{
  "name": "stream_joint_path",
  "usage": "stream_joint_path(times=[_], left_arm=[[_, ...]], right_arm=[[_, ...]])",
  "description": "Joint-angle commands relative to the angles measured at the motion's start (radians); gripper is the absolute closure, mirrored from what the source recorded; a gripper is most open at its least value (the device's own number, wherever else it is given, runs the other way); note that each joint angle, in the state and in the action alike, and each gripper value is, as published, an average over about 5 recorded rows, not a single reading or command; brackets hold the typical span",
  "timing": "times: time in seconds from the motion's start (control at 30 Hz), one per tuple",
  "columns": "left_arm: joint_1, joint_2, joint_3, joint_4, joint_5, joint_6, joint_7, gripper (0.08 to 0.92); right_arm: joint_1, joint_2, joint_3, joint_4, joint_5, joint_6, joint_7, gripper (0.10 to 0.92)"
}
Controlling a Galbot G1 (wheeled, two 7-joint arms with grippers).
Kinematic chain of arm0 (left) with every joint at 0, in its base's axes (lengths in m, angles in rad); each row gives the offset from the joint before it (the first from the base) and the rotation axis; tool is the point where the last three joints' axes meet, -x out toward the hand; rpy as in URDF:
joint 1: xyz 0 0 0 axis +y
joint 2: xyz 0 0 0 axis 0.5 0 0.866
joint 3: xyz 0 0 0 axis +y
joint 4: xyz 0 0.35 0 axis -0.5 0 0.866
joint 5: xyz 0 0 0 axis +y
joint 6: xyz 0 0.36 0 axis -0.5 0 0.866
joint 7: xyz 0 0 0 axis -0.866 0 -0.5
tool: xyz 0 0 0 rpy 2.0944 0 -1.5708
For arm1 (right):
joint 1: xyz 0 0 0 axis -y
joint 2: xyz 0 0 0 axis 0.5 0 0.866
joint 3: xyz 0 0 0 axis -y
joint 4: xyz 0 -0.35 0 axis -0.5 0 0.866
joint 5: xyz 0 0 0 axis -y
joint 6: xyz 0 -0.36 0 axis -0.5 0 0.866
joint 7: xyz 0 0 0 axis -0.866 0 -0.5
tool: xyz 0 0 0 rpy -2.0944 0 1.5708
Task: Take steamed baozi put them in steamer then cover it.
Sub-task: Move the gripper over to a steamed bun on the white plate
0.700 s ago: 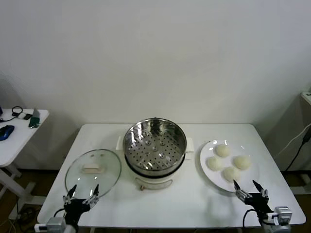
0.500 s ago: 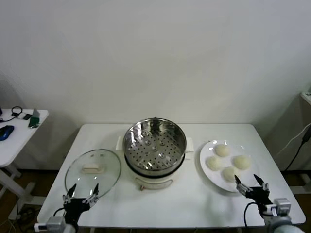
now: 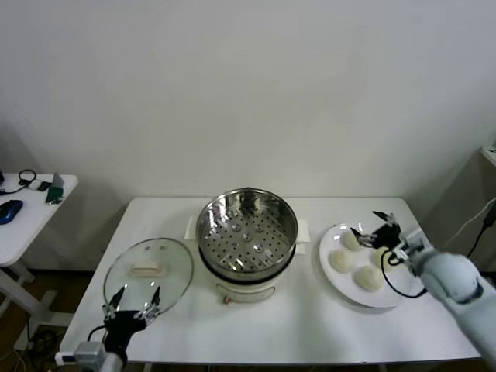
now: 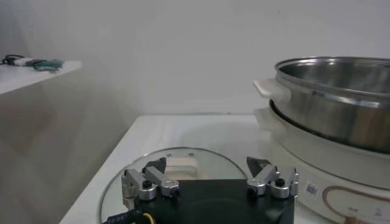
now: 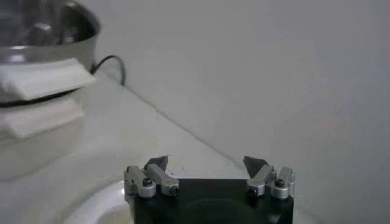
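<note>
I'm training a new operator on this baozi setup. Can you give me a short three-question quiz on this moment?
1. True or false: the cover is on the steamer.
2. How many baozi lie on the plate?
3. Which gripper is over the plate: A left, B right?

Key: 1 false, it lies on the table beside the steamer. 2 four. 3 B, open above the buns.

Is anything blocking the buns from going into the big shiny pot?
Nothing visible does. The steamer stands open, its perforated tray bare, and the cover lies flat on the table to its left. The steamed baozi sit on the white plate right of it, with the open right gripper above them.
</note>
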Motion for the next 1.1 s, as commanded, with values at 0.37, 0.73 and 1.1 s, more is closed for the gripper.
stream_joint_path(times=[0.37, 0.73, 1.1], left_arm=[[0.003, 0.007, -0.002, 0.013, 0.002, -0.003, 0.017, 0.177], [0.006, 0.005, -0.026, 0.015, -0.004, -0.010, 0.024, 0.177], [0.019, 0.007, -0.024, 0.020, 0.002, -0.018, 0.021, 0.177]], right_arm=[[0.996, 0.167, -1.081, -0.569, -0.130, 0.225, -0.667, 0.203], [0.876, 0.399, -1.039, -0.798, -0.127, 0.251, -0.639, 0.203], [0.775, 0.450, -0.972, -0.862, -0.161, 0.250, -0.632, 0.203]])
